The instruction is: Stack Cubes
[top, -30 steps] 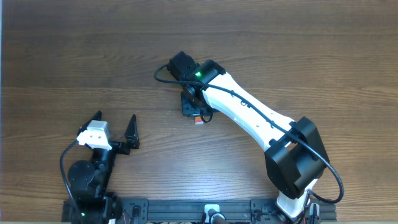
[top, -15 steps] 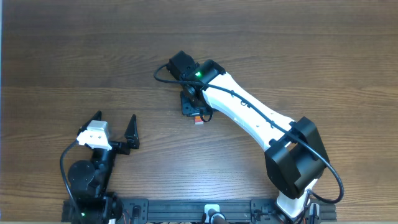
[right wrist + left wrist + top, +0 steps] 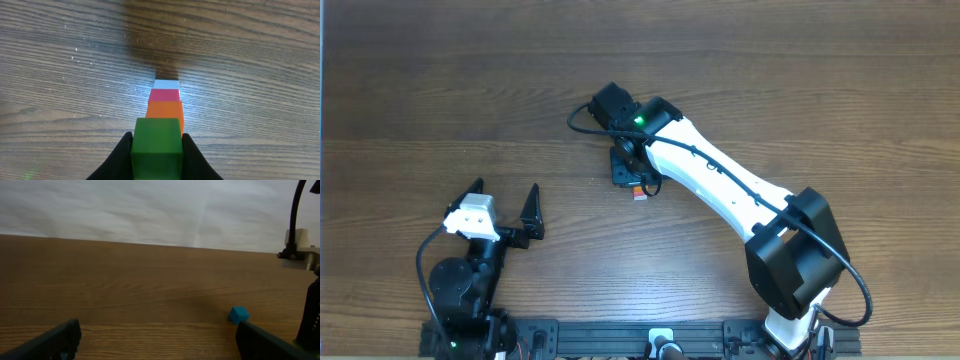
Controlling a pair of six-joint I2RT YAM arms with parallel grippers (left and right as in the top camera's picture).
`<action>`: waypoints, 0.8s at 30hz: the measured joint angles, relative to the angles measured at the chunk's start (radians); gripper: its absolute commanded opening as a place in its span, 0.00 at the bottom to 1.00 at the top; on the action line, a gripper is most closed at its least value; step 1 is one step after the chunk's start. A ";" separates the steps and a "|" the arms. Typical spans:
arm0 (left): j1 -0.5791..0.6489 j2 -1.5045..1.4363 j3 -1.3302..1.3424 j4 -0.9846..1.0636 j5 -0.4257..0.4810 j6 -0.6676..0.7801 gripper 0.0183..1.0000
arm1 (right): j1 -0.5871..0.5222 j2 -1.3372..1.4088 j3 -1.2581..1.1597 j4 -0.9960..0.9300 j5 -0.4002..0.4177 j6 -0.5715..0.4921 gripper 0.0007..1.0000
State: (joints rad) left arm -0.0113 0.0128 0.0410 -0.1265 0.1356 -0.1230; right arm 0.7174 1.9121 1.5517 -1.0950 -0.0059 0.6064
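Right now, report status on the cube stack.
Right gripper shut on green cube, atop the stack. Left gripper open, off to the side. Blue cube loose on table.

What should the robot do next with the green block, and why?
Probably the right gripper should ease its fingers open, since the green cube looks lined up on the orange cube, above the pink cube and white cube.

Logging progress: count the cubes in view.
5: green in the right gripper atop orange, pink and white in one stack; blue alone on the table. Others may be hidden.
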 measured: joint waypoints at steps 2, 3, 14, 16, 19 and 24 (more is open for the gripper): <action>0.000 0.000 0.000 0.000 0.000 0.000 1.00 | 0.000 0.000 0.000 0.000 0.000 0.000 0.04; 0.000 0.000 0.000 0.000 0.000 0.000 1.00 | 0.000 0.000 0.000 0.000 0.000 0.000 0.04; 0.000 0.000 0.000 0.000 0.000 0.000 1.00 | 0.000 0.000 -0.007 0.001 0.000 0.000 0.08; 0.000 0.000 0.000 0.000 0.000 0.000 1.00 | 0.000 0.000 -0.007 0.001 0.000 -0.001 0.12; 0.000 0.000 0.000 0.000 0.000 0.000 1.00 | 0.000 0.000 -0.007 0.001 0.000 0.000 0.26; 0.000 0.000 0.000 0.000 0.000 0.000 1.00 | 0.000 0.000 -0.015 0.003 0.000 0.005 0.45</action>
State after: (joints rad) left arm -0.0113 0.0128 0.0410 -0.1265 0.1356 -0.1230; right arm 0.7174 1.9121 1.5368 -1.0916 -0.0059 0.6109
